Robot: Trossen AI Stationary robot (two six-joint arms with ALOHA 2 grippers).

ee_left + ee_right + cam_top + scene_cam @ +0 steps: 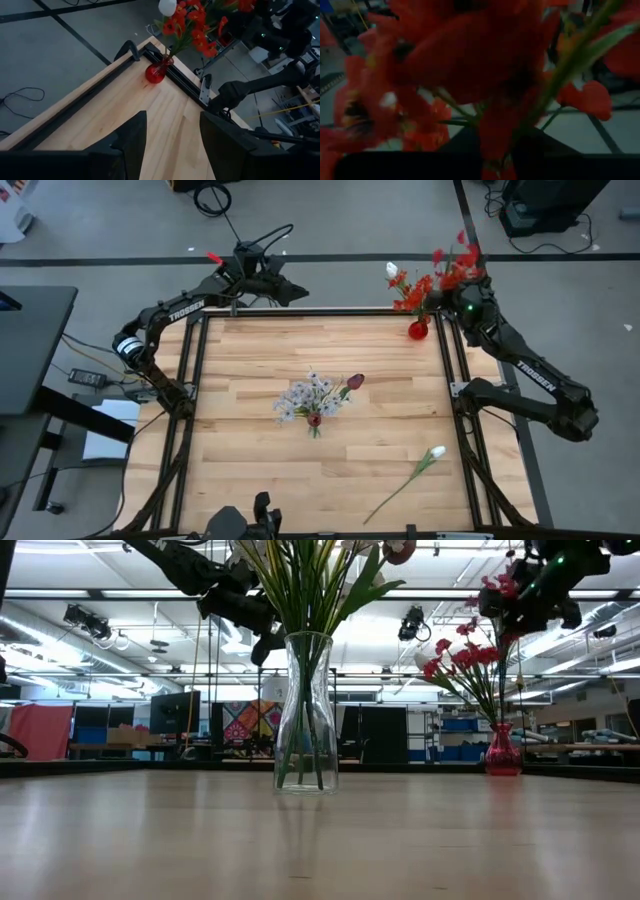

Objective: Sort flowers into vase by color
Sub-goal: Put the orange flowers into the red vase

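Right wrist view alone shows right end effector (495, 150) fingers parted around red flowers (470, 55).

Both arms showing matte black segmented links, white TROSSEN lettering running along each. Left arm (165, 320) wearing a white band near its elbow, red tip by the wrist. Right arm (520, 365) glowing a green light, possibly a status LED.
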